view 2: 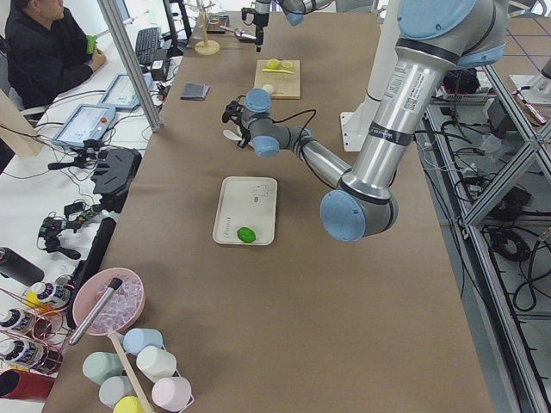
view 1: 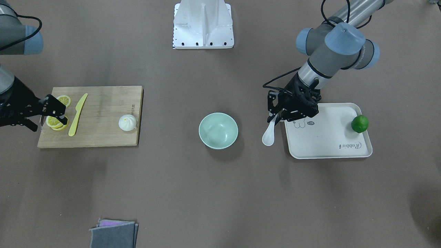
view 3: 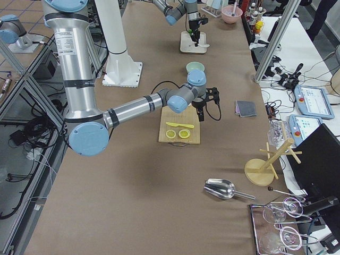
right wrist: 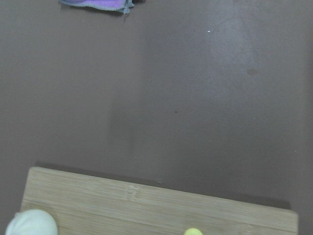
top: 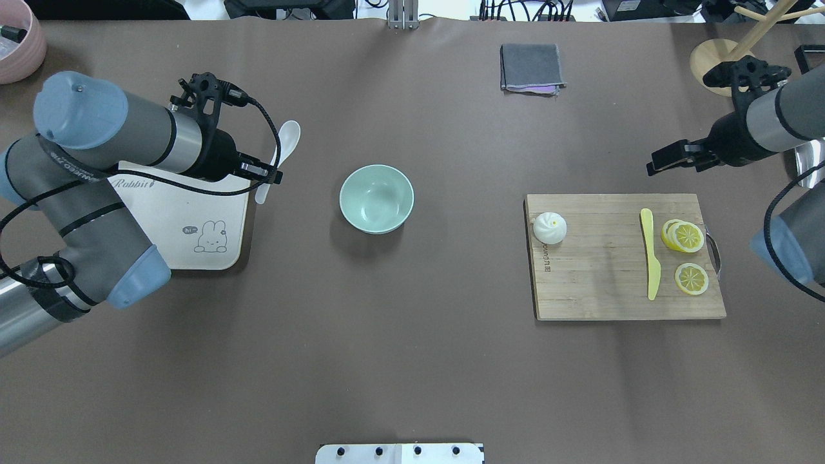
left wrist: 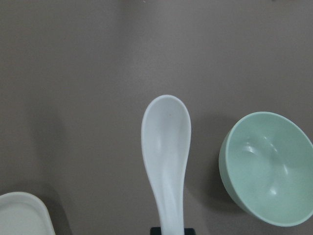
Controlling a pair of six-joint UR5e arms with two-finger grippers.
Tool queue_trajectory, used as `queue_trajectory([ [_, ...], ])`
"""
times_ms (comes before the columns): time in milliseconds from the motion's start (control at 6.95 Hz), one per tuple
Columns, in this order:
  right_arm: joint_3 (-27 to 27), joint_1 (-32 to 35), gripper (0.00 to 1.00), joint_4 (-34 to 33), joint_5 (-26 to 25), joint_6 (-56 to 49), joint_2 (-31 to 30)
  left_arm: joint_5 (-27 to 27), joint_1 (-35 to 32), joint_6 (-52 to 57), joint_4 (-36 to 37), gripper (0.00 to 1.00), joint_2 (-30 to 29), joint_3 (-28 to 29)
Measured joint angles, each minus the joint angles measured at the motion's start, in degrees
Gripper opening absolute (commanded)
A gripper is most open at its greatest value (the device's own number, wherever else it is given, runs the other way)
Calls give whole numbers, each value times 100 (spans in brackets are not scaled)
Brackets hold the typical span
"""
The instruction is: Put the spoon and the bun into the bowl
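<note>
Pinched narrow on the handle of the spoon [view 1: 269, 135] with the left gripper [view 1: 277, 117], scoop hanging free between the bowl [view 1: 218, 131] and the tray [view 1: 327, 137]. Likely light, stiff, glaze-slick and chippable; best gripped at the handle and lowered in, not dropped. Leaves the bun [view 1: 127, 123] on the cutting board [view 1: 100, 117], well apart from the bowl on its opposite side; looks soft and squashable, so better taken gently across its round flanks. Shows the right gripper [view 1: 58, 115] beyond the bun from the bowl, over lemon slices [top: 684, 236], fingers seemingly parted and empty. Reads "Rabbit" and "hi~" on the tray; board stamp too small to read.
</note>
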Motion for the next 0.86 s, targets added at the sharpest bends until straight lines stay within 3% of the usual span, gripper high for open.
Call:
queue_trajectory([
  [863,-29,-1281,100,-92,-844,1153,574,36,278,-108,231,0,-456,261],
])
